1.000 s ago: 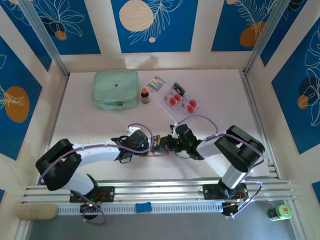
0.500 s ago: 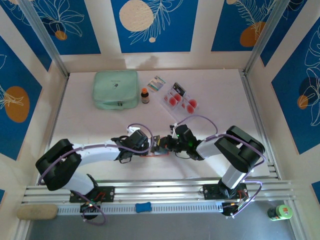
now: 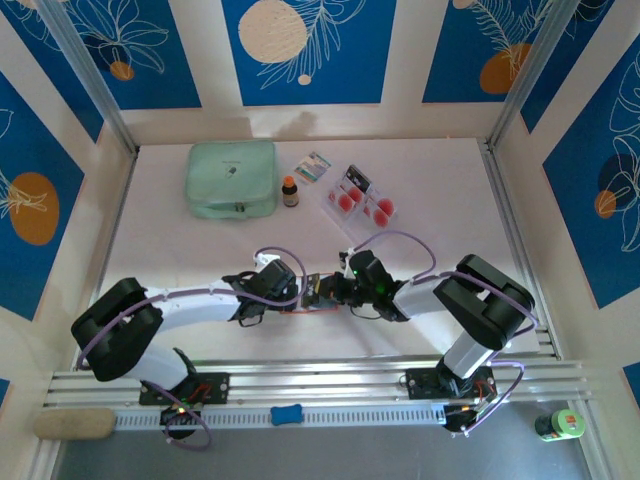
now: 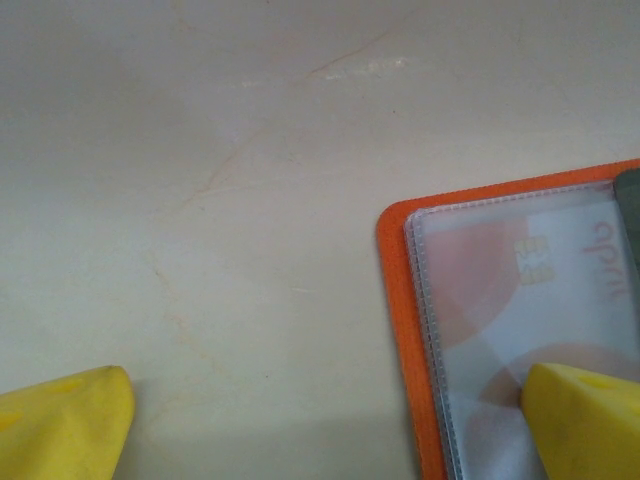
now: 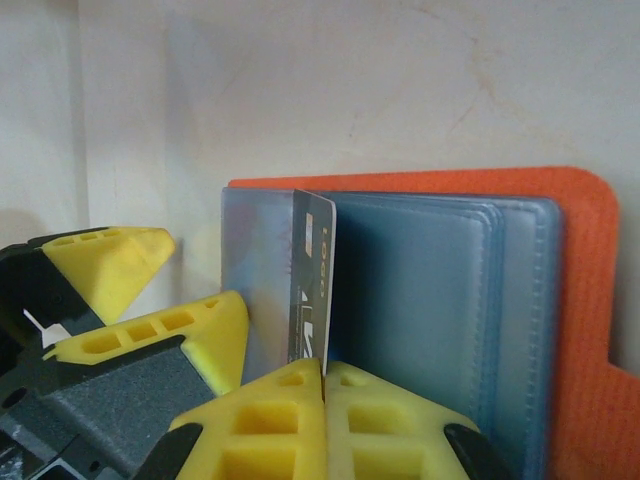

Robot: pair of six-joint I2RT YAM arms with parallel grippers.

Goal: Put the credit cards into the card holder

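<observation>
My right jaws are clamped on one card [image 5: 312, 290], its free end among the pockets of the open orange card holder [image 5: 585, 300], which lies by the middle of the counter's [image 3: 200, 260] near edge. My left jaws stand wide apart, one finger [image 4: 580, 420] resting on a filled pocket. I judge this the insertion step. The card's long axis seems to run front to back, so the next push should follow it squarely. The other cards [image 3: 362, 203] lie toward the far edge.

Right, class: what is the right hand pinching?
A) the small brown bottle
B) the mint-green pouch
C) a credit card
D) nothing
C: the right hand is shut on a credit card, which stands on edge at the pockets of the orange card holder.
</observation>
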